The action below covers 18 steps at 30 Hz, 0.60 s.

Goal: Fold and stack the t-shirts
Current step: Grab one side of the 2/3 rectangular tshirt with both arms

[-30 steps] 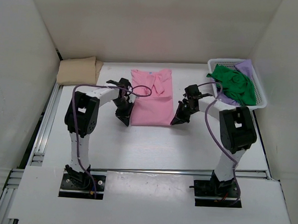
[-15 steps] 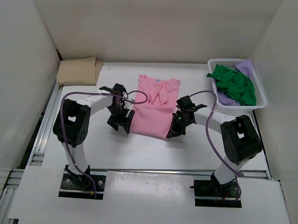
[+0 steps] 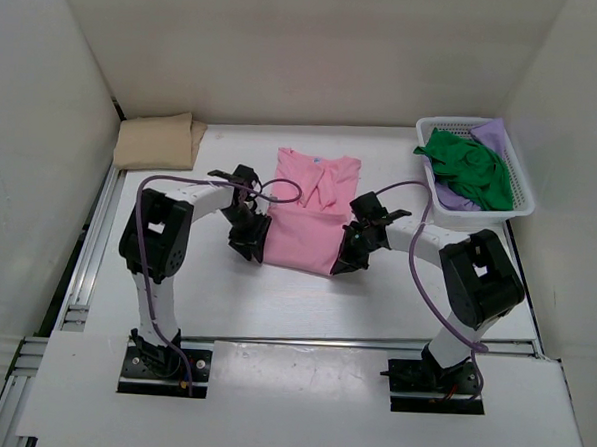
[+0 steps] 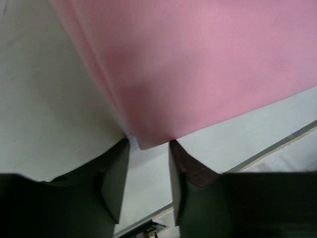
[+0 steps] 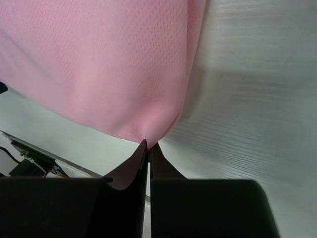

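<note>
The pink t-shirt (image 3: pixel 309 219) lies folded in the middle of the table, a little skewed. My left gripper (image 3: pixel 249 249) is at its near left corner. In the left wrist view that gripper (image 4: pixel 148 144) is open, and the pink corner (image 4: pixel 143 141) sits between the fingertips. My right gripper (image 3: pixel 342 265) is shut on the near right corner, and in the right wrist view it (image 5: pixel 148 145) pinches the pink cloth (image 5: pixel 109 64). The tan t-shirt (image 3: pixel 158 141) lies folded at the far left. The green t-shirt (image 3: pixel 472 168) and the purple t-shirt (image 3: pixel 498 134) are bunched in the basket.
The white mesh basket (image 3: pixel 526 200) stands at the far right, against the right wall. White walls close in the table on three sides. A metal rail (image 3: pixel 86 262) runs along the left edge. The left arm's cable loops over the far part of the pink cloth.
The left gripper has let go of the pink t-shirt's corner and stands open around it. The shirt has shifted right and skewed. The right gripper keeps its hold.
</note>
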Motion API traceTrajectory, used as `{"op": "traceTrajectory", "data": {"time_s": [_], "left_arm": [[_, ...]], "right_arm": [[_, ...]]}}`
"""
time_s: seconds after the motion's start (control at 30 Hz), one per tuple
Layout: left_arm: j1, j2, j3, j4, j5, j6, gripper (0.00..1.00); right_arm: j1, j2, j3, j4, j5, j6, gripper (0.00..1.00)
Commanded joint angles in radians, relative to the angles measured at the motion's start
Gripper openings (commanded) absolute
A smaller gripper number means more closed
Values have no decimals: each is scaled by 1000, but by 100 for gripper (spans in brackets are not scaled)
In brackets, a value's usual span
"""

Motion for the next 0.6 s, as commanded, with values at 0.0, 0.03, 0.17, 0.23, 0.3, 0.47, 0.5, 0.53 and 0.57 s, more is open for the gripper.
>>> {"op": "traceTrajectory", "data": {"time_s": [0.0, 0.03, 0.17, 0.23, 0.3, 0.47, 0.5, 0.53, 0.57], "left_arm": [[-7, 68, 7, 78, 37, 18, 47], [-7, 80, 19, 78, 37, 18, 43], [-7, 90, 28, 78, 15, 18, 23], [-7, 99, 28, 78, 5, 18, 10], [4, 65, 18, 78, -13, 18, 10], [4, -99, -42, 26, -131, 18, 10], [-5, -126, -53, 5, -153, 18, 10], [-16, -175, -53, -50, -192, 18, 10], [-43, -202, -53, -79, -214, 18, 10]], "right_arm": [[3, -10, 0, 18, 26, 11, 0], [3, -10, 0, 18, 26, 11, 0], [3, -10, 0, 18, 26, 11, 0], [3, -10, 0, 9, 26, 11, 0], [3, -10, 0, -14, 26, 2, 0], [12, -88, 10, -92, 36, -16, 0], [12, -104, 10, -110, 36, -25, 0], [34, -140, 19, -152, 36, -36, 0], [46, -160, 19, -173, 36, -36, 0]]}}
